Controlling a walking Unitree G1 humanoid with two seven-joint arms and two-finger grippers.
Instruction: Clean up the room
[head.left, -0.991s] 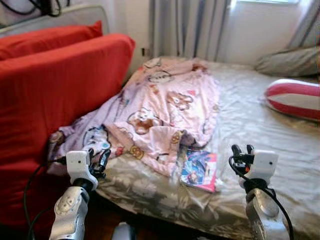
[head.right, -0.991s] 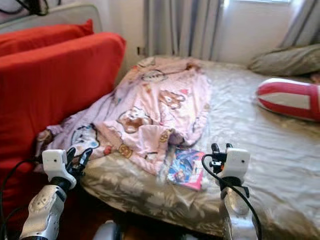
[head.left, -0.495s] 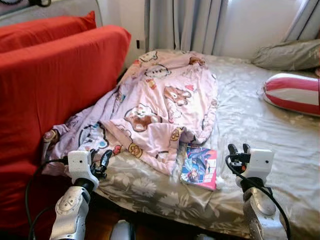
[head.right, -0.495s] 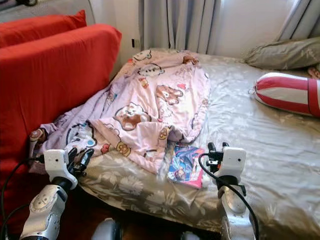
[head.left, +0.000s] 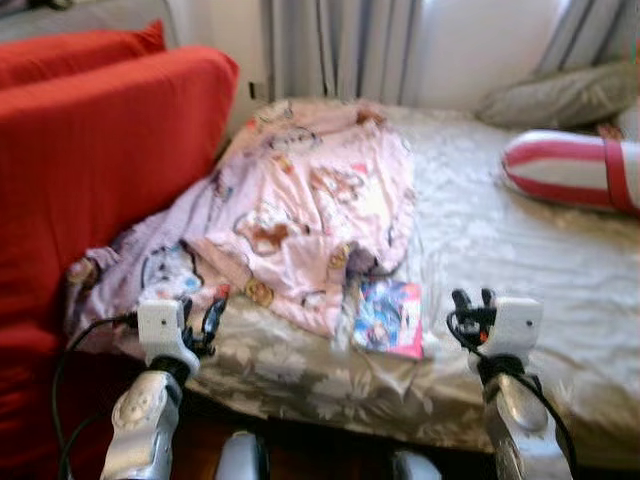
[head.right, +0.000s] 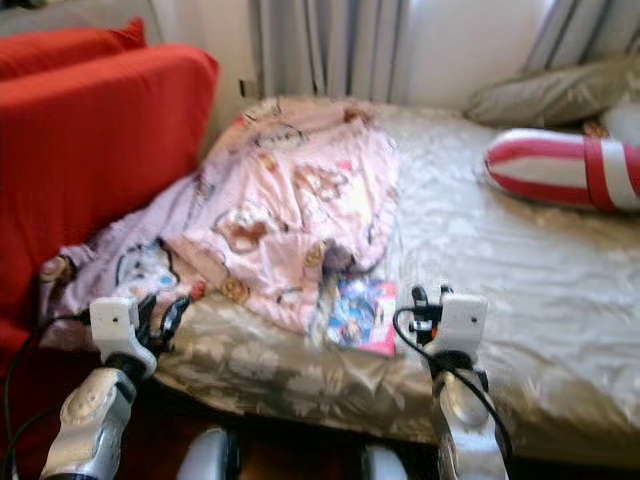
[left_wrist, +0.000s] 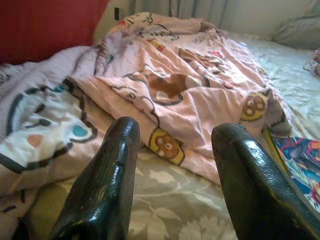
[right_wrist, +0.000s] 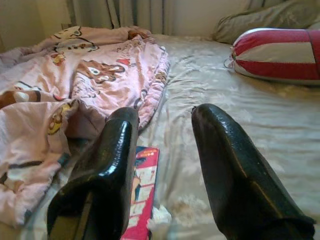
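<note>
A crumpled pink blanket with cartoon bears (head.left: 300, 200) lies across the left half of the bed (head.left: 500, 250) and hangs over its near edge. A colourful book (head.left: 390, 318) rests flat on the sheet by the blanket's lower corner. My left gripper (head.left: 198, 315) is open at the bed's near edge, just before the blanket's hanging end (left_wrist: 45, 125). Also open, my right gripper (head.left: 472, 299) hovers over the bed's front edge, a little right of the book (right_wrist: 142, 190). Both hold nothing.
A red sofa back (head.left: 90, 170) stands close on the left of the bed. A red and white striped cushion (head.left: 570, 170) and a grey pillow (head.left: 560, 95) lie at the far right. Curtains (head.left: 340, 50) hang behind the bed. Dark floor lies under my arms.
The whole picture has shifted left and sharpness has dropped, so the camera has moved. Both grippers keep their pose relative to me, still open.
</note>
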